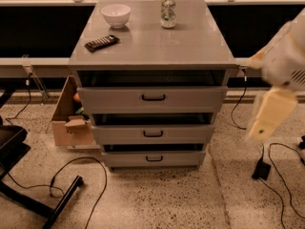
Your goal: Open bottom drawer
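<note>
A grey cabinet (152, 46) with three drawers stands in the middle of the view. The bottom drawer (183, 159) is the lowest and shortest front, with a small black bar handle (154, 158) at its middle and a dark gap above it. The middle drawer (190, 133) and the top drawer (190, 99) sit above it. My gripper (268, 114) hangs blurred at the right, a cream shape below the white arm (286, 63). It is off the cabinet's right side, level with the middle drawer, and touches nothing.
A white bowl (116, 15), a can (167, 11) and a black remote (101, 43) lie on the cabinet top. A cardboard box (71, 120) stands against its left side. Cables (71, 175), a black adapter (261, 169) and a black chair base (28, 194) are on the speckled floor.
</note>
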Robot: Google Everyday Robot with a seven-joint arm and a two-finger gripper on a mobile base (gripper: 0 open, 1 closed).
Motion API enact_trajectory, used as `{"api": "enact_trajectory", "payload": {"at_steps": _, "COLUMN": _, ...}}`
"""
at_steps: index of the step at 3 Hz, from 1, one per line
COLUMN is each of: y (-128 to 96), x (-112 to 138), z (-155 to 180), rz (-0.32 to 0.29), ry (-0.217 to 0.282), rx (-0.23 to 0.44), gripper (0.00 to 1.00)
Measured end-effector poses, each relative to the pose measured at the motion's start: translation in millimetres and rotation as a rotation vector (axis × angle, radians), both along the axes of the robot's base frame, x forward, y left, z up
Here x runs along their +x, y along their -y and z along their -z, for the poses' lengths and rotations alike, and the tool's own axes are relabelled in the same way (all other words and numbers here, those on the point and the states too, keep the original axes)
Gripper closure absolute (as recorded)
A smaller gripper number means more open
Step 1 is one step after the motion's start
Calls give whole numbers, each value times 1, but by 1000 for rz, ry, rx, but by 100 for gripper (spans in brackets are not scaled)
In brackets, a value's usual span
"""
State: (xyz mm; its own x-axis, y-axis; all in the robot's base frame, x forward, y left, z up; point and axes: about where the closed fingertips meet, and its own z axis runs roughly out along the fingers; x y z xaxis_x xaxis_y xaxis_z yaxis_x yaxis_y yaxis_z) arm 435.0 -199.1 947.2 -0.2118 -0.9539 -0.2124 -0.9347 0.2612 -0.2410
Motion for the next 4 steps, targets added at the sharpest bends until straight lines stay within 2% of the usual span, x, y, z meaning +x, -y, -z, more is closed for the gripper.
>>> {"api": "enact_trajectory", "payload": {"at_steps": 1, "y": -48, "x": -6, "z": 69, "rz": -51, "ry": 27, "rx": 1, "gripper": 0}}
{"api": "enact_trajectory", "payload": {"at_steps": 2, "y": -75, "x": -2, "z": 140, "rz": -73, "ry": 31, "rx": -37, "gripper": 0}}
{"api": "enact_trajectory", "payload": {"at_steps": 3, "y": -101, "x": 7, "z": 224, "rz": -113, "ry": -5, "rx": -95, "gripper": 0}}
{"api": "enact_trajectory", "payload": {"at_steps": 4, "y": -93, "x": 12, "z": 231, "rz": -90, "ry": 7, "rx": -129, "gripper": 0}}
